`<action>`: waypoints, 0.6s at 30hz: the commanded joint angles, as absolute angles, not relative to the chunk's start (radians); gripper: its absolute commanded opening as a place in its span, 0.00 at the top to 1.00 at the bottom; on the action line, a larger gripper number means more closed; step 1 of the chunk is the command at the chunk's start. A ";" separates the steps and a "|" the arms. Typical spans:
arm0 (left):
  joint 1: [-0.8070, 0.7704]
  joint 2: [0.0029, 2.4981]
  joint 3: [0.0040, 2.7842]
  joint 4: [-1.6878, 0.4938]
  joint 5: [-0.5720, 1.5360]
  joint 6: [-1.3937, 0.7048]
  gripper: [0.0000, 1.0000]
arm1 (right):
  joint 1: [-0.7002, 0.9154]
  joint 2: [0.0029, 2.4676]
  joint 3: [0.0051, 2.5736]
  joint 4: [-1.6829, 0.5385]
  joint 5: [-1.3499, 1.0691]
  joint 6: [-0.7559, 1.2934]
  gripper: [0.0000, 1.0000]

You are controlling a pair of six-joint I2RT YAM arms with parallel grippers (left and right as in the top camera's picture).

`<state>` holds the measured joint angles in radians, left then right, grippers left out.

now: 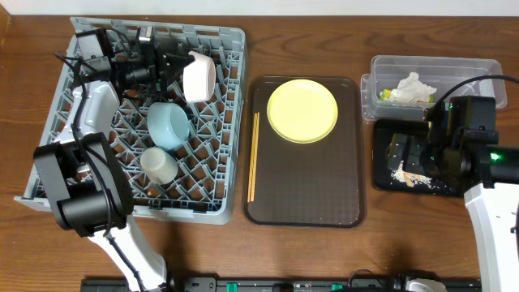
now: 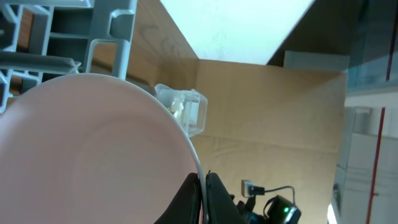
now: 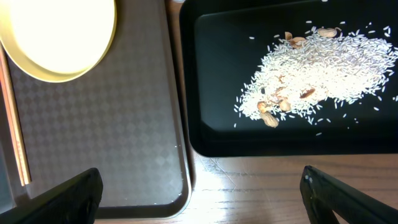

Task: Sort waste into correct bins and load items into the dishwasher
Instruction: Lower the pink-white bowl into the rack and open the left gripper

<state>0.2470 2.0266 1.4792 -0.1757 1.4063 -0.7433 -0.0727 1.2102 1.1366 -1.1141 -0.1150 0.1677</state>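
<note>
The grey dish rack (image 1: pixel 223 122) holds the light blue bowl (image 1: pixel 168 124) and the small white cup (image 1: pixel 159 163). My left gripper (image 1: pixel 172 71) is shut on the rim of the white bowl with pinkish outside (image 1: pixel 199 76), held on edge at the rack's back; that bowl fills the left wrist view (image 2: pixel 93 155), my fingers (image 2: pixel 204 193) pinching its rim. The yellow-green plate (image 1: pixel 302 109) and chopsticks (image 1: pixel 254 156) lie on the brown tray (image 1: pixel 304 191). My right gripper (image 3: pixel 199 193) is open above the black tray (image 1: pixel 381 174) with beige crumbs (image 3: pixel 317 68). The paper wrapper (image 1: pixel 413 88) lies in the clear tub (image 1: pixel 434 65).
The brown serving tray's right edge (image 3: pixel 180 155) lies close beside the black tray (image 3: pixel 205 124), with a narrow strip of wooden table between them. The plate (image 3: pixel 56 37) and chopsticks (image 3: pixel 13 137) also show in the right wrist view.
</note>
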 commanded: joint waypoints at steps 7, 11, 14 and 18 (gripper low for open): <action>0.245 2.045 1.478 -0.174 1.348 -0.805 0.94 | -0.081 1.201 1.153 -1.116 -0.109 0.160 0.01; 0.249 2.045 1.478 -0.174 1.322 -0.760 0.94 | -0.081 1.201 1.153 -1.116 -0.109 0.160 0.01; 0.259 2.045 1.478 -0.179 1.307 -0.676 0.94 | -0.081 1.201 1.153 -1.116 -0.109 0.160 0.01; 0.277 2.045 1.477 -0.182 1.296 -0.635 0.93 | -0.081 1.201 1.153 -1.116 -0.109 0.160 0.01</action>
<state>0.2539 2.0266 1.4792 -0.1795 1.3205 -0.7166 -0.0727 1.2102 1.1366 -1.1145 -0.1146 0.1677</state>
